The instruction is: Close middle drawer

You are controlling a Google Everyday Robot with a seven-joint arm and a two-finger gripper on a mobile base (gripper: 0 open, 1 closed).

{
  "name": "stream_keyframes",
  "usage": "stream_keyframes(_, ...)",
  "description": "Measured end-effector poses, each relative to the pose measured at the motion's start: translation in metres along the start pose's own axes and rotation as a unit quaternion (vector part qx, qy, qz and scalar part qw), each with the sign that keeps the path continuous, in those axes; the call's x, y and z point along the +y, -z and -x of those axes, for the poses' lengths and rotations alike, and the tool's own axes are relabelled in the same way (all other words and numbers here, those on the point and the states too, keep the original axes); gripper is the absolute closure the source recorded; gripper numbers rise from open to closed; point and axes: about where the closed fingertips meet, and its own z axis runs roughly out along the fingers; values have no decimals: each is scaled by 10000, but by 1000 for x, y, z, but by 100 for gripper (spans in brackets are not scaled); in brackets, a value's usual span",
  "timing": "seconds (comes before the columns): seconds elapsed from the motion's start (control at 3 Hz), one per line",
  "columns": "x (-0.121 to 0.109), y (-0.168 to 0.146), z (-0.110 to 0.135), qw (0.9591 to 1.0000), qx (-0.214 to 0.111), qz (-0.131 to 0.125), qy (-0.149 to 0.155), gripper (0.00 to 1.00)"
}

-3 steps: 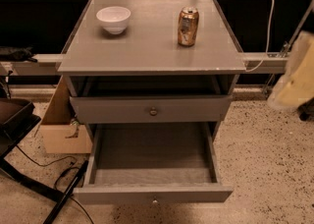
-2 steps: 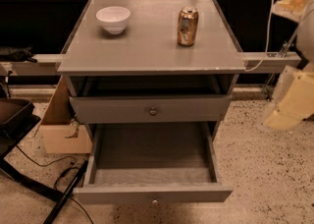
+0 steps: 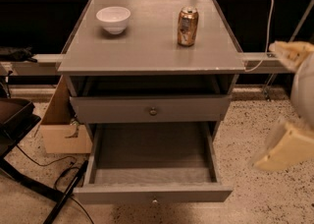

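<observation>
Hovering right of middle drawer [image 3: 152,192]: end effector [image 3: 267,105]; speckled floor [image 3: 245,208].

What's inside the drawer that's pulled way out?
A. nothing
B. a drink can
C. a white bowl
A: the middle drawer shows only its bare bottom; the white bowl and drink can stand on the cabinet top, and the open tool hangs to the cabinet's right, touching nothing.
</observation>
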Motion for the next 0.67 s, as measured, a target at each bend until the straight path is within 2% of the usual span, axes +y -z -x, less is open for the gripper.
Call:
stream_keyframes(0.33,44,-72,-40,9964,-560,161,-614,0)
stream_keyframes(0.67,100,-162,-93,9834,-797,675,-1481,0)
